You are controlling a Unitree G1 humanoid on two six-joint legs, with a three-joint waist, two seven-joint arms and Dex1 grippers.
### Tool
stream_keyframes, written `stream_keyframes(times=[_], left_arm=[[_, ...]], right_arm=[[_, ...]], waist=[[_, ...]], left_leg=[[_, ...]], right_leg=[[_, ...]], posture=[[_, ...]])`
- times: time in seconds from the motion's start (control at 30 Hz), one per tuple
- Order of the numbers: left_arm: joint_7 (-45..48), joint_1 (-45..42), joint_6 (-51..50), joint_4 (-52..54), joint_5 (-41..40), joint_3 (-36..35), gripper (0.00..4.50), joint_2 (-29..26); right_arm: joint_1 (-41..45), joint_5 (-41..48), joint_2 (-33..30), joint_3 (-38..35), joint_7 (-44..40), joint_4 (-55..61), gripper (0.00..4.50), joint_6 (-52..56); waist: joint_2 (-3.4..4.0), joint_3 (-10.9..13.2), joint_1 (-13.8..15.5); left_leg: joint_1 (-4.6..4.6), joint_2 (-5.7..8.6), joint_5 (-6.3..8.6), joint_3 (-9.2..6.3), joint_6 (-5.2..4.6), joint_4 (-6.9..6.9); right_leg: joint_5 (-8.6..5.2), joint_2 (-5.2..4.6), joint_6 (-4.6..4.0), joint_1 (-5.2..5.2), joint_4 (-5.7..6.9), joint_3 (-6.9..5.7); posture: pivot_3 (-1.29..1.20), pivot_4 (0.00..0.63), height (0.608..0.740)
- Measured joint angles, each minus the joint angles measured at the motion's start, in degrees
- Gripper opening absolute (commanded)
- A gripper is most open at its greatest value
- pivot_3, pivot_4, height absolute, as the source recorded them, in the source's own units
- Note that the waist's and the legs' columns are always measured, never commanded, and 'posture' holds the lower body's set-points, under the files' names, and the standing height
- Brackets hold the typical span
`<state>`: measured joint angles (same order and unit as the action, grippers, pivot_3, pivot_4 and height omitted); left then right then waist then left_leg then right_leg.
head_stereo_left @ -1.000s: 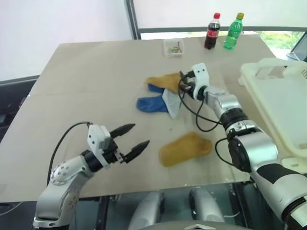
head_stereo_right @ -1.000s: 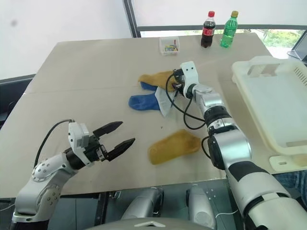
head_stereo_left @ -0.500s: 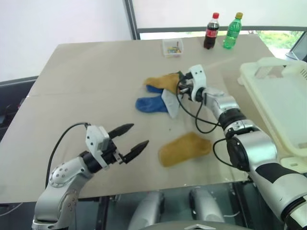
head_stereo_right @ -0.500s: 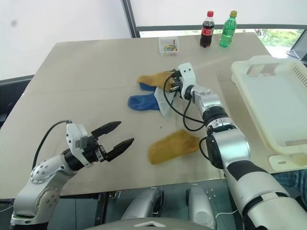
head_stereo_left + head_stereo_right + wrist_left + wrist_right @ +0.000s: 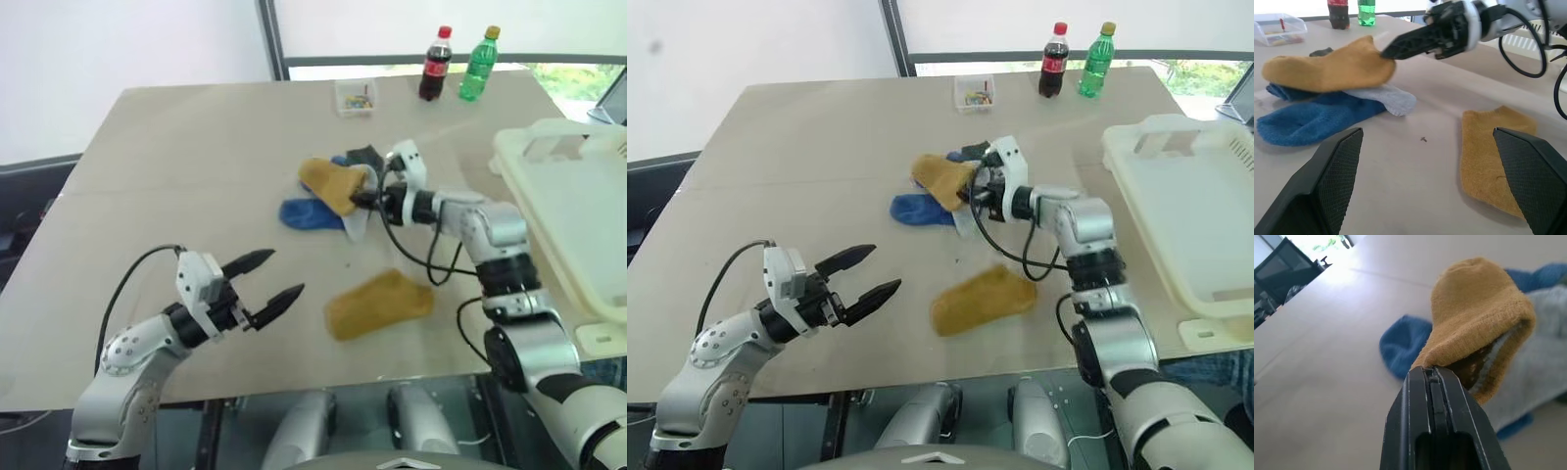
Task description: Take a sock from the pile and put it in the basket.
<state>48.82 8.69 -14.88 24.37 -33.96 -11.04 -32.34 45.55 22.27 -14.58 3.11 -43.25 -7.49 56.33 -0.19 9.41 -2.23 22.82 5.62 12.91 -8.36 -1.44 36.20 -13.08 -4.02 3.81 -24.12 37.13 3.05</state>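
Right wrist view: right hand (image 5: 1435,377) pinches yellow sock (image 5: 1474,328) by its cuff, lifted over pile (image 5: 328,201) mid-table (image 5: 196,176); left hand (image 5: 279,279) spread, idle; basket (image 5: 578,206) at right edge.

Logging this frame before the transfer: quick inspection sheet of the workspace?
Surface: tan table, a small dark speck near its middle.
Job's things: pile of blue, grey and dark socks; mustard sock lifted off it; cream basket at the table's right edge, nothing seen inside.
Clutter: a second mustard sock lying apart; clear box; cola bottle; green bottle.
Grippers: right gripper shut on the mustard sock; left gripper open, holding nothing.
Cables: black cables looped on both wrists.
Surroundings: window behind.
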Motion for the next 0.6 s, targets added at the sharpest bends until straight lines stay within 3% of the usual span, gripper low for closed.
stream_keyframes(times=[0.23, 0.6], left_arm=[[1.03, -0.77, -0.48, -0.97, -0.01, 0.32, 4.50, -0.07], [2.63, -1.67, -1.34, -1.45, -0.01, 0.41, 4.50, -0.71]], right_arm=[[-9.11, 5.94, -8.91, 1.69, -1.90, 15.16, 0.05, 9.23], [-15.49, 8.65, -25.63, 2.30, -8.44, 19.92, 0.05, 8.83]], waist=[[-0.01, -0.01, 0.25], [-0.04, 0.00, 0.60]], left_leg=[[-0.01, 0.01, 0.01, 0.00, -0.01, 0.01], [0.00, -0.01, 0.01, 0.02, -0.02, 0.05]], right_leg=[[0.00, -0.03, 0.01, 0.03, -0.02, -0.02], [0.00, -0.04, 0.02, 0.10, -0.09, -0.06]], posture=[[0.00, 0.150, 0.740], [0.00, 0.150, 0.740]])
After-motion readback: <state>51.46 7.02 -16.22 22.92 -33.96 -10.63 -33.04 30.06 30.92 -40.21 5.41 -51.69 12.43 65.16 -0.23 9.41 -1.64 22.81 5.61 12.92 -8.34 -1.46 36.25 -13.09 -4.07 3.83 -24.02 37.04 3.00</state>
